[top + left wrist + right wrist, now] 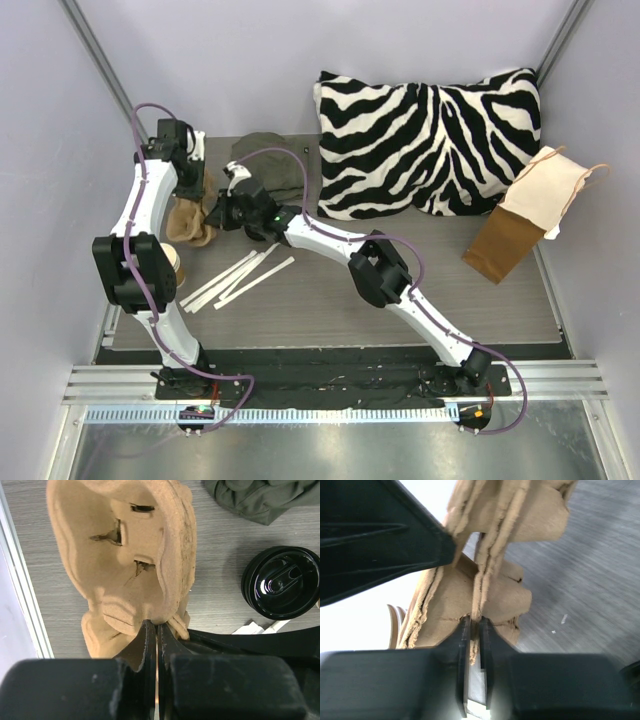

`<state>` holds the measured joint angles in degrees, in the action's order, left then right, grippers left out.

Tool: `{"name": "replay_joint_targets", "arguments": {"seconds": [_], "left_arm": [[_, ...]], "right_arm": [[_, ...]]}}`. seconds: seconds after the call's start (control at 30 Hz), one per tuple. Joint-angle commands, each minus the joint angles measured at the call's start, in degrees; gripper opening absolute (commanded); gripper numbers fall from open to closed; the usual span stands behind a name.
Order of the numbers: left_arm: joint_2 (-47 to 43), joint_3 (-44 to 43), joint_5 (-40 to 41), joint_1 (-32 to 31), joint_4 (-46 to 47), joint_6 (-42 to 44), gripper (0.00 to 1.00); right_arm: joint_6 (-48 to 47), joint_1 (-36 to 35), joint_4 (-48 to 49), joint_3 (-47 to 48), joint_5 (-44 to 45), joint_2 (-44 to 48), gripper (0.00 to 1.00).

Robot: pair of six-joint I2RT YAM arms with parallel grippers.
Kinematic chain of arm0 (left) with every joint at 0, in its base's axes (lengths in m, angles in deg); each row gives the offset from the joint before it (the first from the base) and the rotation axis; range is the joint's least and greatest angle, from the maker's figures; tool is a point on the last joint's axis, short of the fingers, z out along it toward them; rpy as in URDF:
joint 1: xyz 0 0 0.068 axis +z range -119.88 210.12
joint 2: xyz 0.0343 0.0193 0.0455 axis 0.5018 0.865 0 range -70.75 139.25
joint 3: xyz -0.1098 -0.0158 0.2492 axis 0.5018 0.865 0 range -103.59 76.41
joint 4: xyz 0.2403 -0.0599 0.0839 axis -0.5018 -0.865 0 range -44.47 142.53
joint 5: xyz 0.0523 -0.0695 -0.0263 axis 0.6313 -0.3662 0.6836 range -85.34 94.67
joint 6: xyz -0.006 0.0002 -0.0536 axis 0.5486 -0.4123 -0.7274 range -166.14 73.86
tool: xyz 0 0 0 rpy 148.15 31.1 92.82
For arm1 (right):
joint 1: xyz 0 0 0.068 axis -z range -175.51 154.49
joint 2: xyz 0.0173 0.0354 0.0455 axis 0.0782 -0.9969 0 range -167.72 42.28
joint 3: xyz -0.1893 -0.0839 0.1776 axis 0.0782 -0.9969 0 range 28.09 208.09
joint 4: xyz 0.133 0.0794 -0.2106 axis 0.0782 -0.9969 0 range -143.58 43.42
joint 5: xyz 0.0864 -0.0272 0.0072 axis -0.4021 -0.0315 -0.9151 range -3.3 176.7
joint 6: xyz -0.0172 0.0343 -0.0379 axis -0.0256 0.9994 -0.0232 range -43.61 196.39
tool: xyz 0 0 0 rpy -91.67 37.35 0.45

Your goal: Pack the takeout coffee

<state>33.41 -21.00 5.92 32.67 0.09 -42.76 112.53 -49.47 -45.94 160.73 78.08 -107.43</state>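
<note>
The tan moulded-pulp carrier (192, 222) lies at the left of the mat, folded and tipped up. It fills the left wrist view (125, 555) and the right wrist view (490, 595). My left gripper (157, 625) is shut on its lower edge and shows in the top view (190, 195). My right gripper (476, 622) is shut on a thin rim of it from the other side (222, 212). The coffee cup (172, 264), brown with a pale rim, stands upright near the left arm's elbow, partly hidden by it. A black round lid (281, 581) lies on the mat to the right of the carrier.
A zebra pillow (430, 140) fills the back right. A brown paper bag (505, 240) with its pale inside showing stands open at the right. A green cloth (270, 165) lies behind the grippers. White paper strips (240, 278) lie mid-mat.
</note>
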Motion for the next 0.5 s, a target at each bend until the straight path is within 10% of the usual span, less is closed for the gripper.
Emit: {"name": "replay_joint_targets", "arguments": {"seconds": [0.0,0.47], "left_arm": [[-3.4,-2.1,-0.2,0.4,1.0,-0.8,0.00],[-2.6,-0.2,0.5,0.5,0.4,2.3,0.00]], "right_arm": [[0.4,-0.4,2.6,2.0,2.2,0.1,0.01],[8.0,0.3,0.6,1.0,3.5,-0.1,0.01]]}}
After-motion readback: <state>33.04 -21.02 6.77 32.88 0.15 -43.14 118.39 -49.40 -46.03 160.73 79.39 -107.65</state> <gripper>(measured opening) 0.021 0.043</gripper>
